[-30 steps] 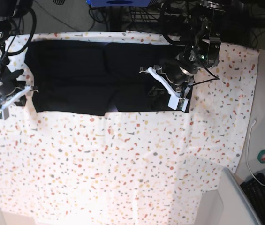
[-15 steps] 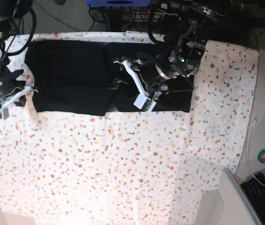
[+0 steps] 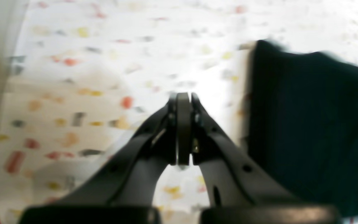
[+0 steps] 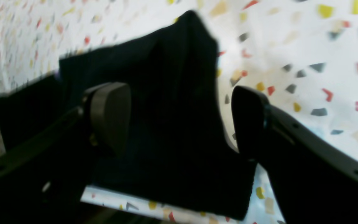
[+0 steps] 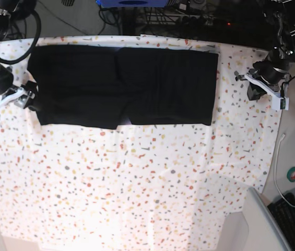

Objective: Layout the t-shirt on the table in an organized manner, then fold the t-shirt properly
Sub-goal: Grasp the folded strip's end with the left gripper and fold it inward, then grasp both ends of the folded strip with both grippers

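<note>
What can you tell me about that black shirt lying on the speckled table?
The t-shirt is plain black soft cloth, with no print showing. It lies flat as a wide band along the far side of the table, with a seam or fold line near its middle and a small notch in its near edge. The right claw stands open astride one edge of it; whether its fingers touch the cloth is unclear. The left claw, shut, hangs beside the other end, off the cloth.

A black keyboard (image 5: 292, 220) lies at the lower right corner of the base view. Just above it sits a round green and red disc (image 5: 293, 174). A thin white cable (image 5: 277, 168) runs left of the disc, curving down toward the keyboard.
</note>
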`<state>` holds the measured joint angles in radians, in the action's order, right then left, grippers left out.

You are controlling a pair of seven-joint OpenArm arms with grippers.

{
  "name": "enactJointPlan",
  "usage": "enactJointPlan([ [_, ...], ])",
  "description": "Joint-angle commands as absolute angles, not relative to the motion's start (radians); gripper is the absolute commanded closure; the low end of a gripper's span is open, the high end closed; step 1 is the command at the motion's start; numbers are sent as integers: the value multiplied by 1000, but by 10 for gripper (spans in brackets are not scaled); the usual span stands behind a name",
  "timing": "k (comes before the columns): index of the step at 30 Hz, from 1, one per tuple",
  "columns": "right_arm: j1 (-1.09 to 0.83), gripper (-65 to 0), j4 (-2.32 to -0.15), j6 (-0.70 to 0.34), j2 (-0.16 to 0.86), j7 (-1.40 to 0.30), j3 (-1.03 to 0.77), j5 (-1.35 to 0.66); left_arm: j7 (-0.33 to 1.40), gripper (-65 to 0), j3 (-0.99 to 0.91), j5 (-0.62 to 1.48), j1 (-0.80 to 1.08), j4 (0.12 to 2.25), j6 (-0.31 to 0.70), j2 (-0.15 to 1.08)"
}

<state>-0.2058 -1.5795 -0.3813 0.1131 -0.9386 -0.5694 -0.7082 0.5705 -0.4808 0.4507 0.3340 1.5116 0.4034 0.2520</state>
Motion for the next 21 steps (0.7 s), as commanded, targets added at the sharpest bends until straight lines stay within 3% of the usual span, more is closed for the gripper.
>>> enactJointPlan([
  [1,-189,-459,-1595,-407,137,-934,-570,-736,555,0,-509,460,332,1498,441,271],
  [5,-189,-459,-1583,-423,151,-981,-570,-736,553,0,-549,458,331,1454,519,269],
  [8,-189,-459,-1580,-426,153,-1033,-564,-730,552,0,-544,458,334,1452,519,265],
  [15,-127,-461,-1423,-426,174,-972,-412,-553,552,0,-542,458,323,1454,519,243],
  [21,-64,-461,-1267,-429,214,-952,-397,-556,552,0,-542,458,326,1448,521,243],
])
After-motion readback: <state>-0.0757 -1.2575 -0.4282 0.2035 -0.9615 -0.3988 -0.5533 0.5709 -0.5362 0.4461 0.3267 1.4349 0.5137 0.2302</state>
